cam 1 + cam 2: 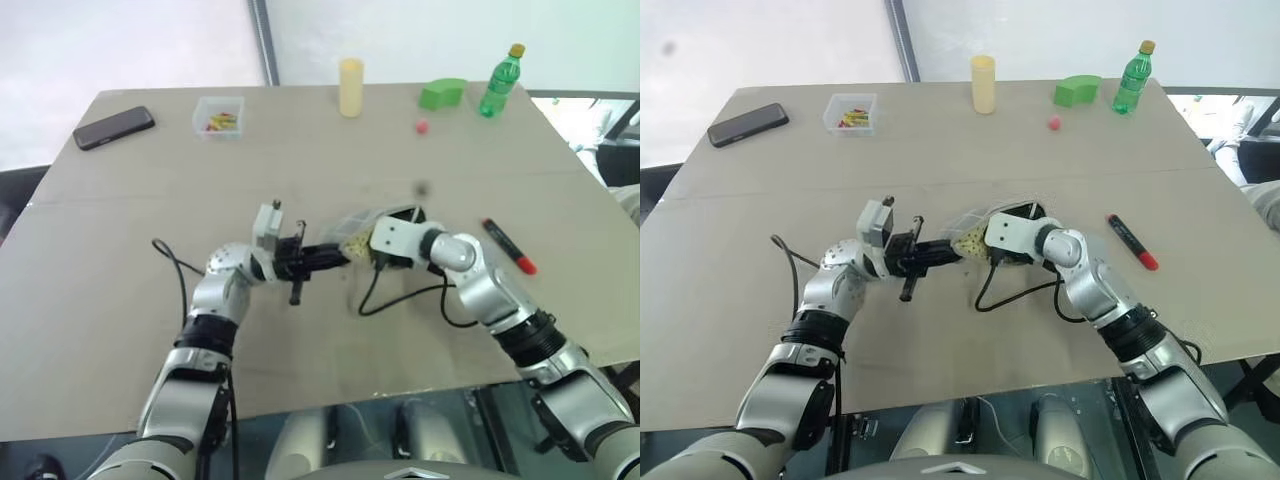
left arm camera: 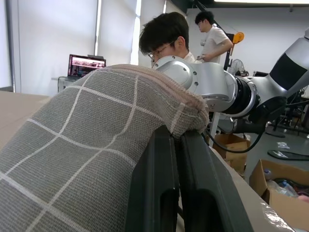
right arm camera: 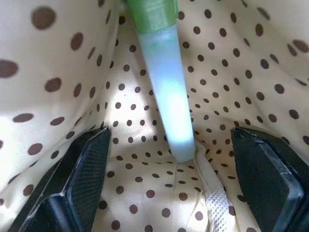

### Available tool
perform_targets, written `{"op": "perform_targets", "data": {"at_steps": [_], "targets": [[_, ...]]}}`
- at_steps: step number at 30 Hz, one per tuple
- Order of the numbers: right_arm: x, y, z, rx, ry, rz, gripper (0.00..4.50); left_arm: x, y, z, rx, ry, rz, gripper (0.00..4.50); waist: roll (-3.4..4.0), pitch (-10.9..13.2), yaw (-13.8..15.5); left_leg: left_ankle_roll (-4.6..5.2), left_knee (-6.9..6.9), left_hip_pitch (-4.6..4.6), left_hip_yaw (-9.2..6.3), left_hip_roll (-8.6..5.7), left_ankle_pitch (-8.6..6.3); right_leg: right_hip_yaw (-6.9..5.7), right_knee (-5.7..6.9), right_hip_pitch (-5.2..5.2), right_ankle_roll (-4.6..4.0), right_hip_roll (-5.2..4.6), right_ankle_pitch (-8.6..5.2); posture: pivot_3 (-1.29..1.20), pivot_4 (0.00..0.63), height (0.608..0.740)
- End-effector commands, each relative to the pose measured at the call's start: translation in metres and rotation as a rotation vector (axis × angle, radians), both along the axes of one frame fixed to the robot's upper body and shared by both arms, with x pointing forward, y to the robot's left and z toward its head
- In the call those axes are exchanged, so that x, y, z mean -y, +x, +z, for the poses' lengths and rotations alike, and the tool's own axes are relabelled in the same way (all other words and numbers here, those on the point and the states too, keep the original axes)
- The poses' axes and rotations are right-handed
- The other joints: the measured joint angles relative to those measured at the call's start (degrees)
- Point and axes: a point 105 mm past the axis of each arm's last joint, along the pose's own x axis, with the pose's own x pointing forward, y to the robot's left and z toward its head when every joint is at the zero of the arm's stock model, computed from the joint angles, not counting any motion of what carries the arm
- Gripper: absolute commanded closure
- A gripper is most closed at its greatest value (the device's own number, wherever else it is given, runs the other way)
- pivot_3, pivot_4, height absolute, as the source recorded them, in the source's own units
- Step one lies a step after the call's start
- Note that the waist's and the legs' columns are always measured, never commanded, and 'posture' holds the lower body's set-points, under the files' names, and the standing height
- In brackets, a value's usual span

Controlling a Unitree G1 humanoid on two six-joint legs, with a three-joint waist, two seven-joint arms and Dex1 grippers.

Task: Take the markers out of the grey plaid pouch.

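Pouch (image 1: 975, 240) at mid-tabletop (image 1: 940, 330), mouth end pinched shut-jawed by left claw (image 1: 952, 252); edge clamped between two black fingers (image 2: 161, 193) pressed together on the grey plaid cloth. Right claw (image 3: 174, 183) pushed inside pouch, fingers spread wide, nothing between them yet.

Progress, judged from present layout:
- Red marker (image 1: 1131, 241) out, lying loose to the right of pouch, well apart from it. Counted as done.
- Green marker (image 3: 164, 82) inside pouch, tip down against dotted lining, between the spread fingers but touched by neither. Left to do: close on it, draw it out, set it down.
- Roughly half complete.

Differences between views:
- Head views: overall layout only. Both arms meeting at pouch, red marker beside it; beyond pouch, at far edge, phone (image 1: 748, 124), clear tray (image 1: 851, 112), yellow cylinder (image 1: 983, 84), green block (image 1: 1078, 91), bottle (image 1: 1129, 78), small red item (image 1: 1053, 123). Pouch interior hidden by right wrist; green marker not to be made out here.
- Right wrist view: pouch interior alone. Cream lining with brown dots, green marker's pale barrel, both finger pads wide apart.
- Left wrist view: outside cloth and the clamp on its hem, right arm past pouch, two people and a laptop in the room beyond.
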Motion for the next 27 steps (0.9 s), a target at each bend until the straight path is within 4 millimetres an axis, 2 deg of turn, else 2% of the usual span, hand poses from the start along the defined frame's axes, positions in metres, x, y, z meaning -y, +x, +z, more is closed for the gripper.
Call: {"op": "perform_targets", "data": {"at_steps": [1,5,7,14,17,27], "targets": [[0.022,-0.001,-0.02,-0.025,-0.105,-0.066,0.4,-0.004,0.009,0.011,0.027,-0.051,0.069,4.5,0.0,0.0,0.1,0.0,0.01,0.0,0.0,0.0,0.0,0.0,0.02,0.0,0.0,0.0,0.0,0.0,0.15,0.736],[0.037,-0.005,-0.036,-0.054,-0.195,-0.087,0.4,-0.01,0.021,0.014,-0.028,-0.074,0.133,4.5,-0.02,-0.1,0.3,0.0,0.06,0.04,-0.01,-0.01,0.0,-0.01,0.03,0.07,0.0,0.0,0.0,0.0,0.15,0.736],[0.039,-0.004,-0.037,-0.066,-0.186,-0.102,0.4,-0.01,0.023,0.018,-0.021,-0.089,0.144,4.5,-0.02,-0.1,0.4,0.01,0.1,0.09,-0.02,-0.01,0.0,-0.02,0.03,0.15,0.0,0.01,0.0,0.0,0.15,0.736],[0.032,0.002,-0.028,-0.081,-0.12,-0.111,0.4,-0.002,0.006,0.008,0.063,-0.023,0.043,4.5,-0.04,-0.1,0.5,0.0,0.13,0.12,-0.03,0.0,0.0,-0.01,0.02,0.18,0.0,0.0,0.0,0.0,0.15,0.736],[0.032,0.005,-0.027,-0.079,-0.112,-0.114,1.23,-0.002,0.004,0.007,0.066,-0.018,0.034,4.5,-0.04,-0.1,0.4,0.0,0.13,0.13,-0.03,0.02,0.0,-0.01,0.02,0.18,0.0,0.01,0.0,0.0,0.15,0.736],[0.028,0.011,-0.019,-0.068,-0.108,-0.11,1.23,0.002,0.002,0.007,0.066,-0.027,0.016,4.5,-0.04,-0.1,0.1,0.01,0.14,0.14,-0.03,0.02,0.0,-0.01,0.04,0.18,0.0,0.01,0.0,0.0,0.15,0.736]]}}
